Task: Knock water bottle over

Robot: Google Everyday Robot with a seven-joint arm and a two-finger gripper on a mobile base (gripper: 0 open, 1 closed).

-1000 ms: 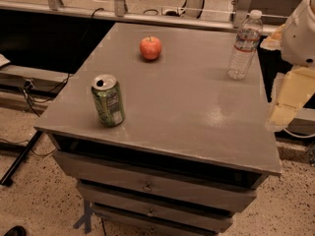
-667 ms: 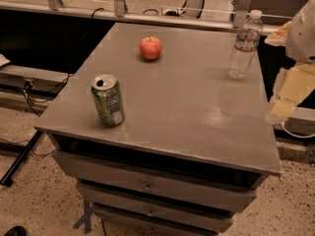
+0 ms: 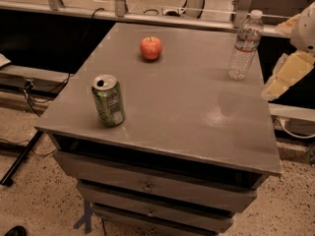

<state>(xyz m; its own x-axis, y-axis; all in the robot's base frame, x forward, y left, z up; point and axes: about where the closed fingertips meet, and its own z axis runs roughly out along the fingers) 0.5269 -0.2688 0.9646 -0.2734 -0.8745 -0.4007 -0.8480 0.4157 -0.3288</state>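
Upright near the far right corner of the table [image 3: 187, 102], the water bottle [image 3: 243, 45] seems light and tippy, best pushed near its cap; the gripper [image 3: 286, 75] is just off the table's right edge, and it is fully open.

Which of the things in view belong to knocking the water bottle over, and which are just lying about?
For the job:
- bottle, upright at the far right of the table
- gripper, past the right edge, apart from the bottle

Lying about:
- can, upright, front left
- apple, far middle
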